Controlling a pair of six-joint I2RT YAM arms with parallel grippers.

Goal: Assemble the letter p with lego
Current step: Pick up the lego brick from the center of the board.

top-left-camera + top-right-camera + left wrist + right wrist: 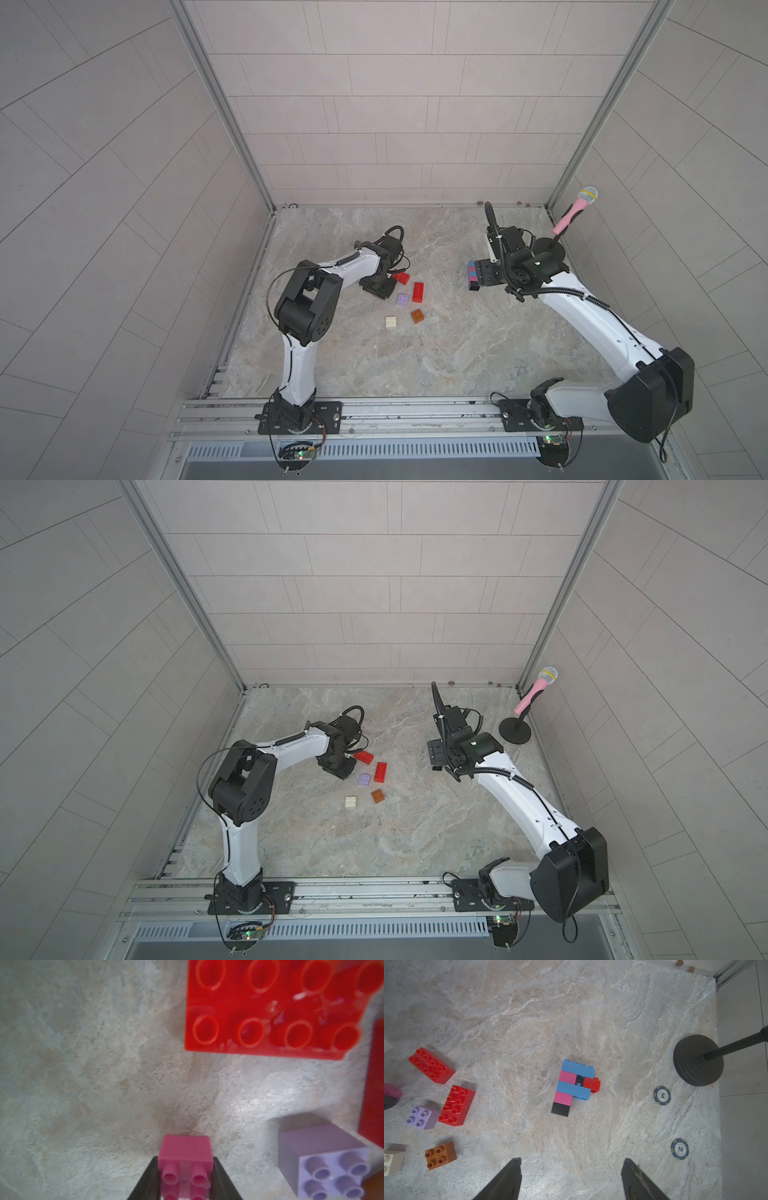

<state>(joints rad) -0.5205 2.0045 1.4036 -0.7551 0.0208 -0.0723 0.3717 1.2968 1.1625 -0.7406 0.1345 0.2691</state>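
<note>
Pinching a small pink studded plastic brick (185,1151) between its jaws (hidden in both top views), the left gripper (185,1160) sits low; the right gripper's (571,1160) wide empty jaws face the blue-pink-black lego stack (574,1086) ahead

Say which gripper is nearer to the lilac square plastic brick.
Left. The left gripper is close beside the lilac square plastic brick; the right gripper is far off.

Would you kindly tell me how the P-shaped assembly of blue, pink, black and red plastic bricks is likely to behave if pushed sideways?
The assembly lies flat on the marble table, so it would probably slide rather than tip or roll. Its small red brick sits crooked, so that joint may separate first. Being hard plastic, it likely stays stiff.
</note>
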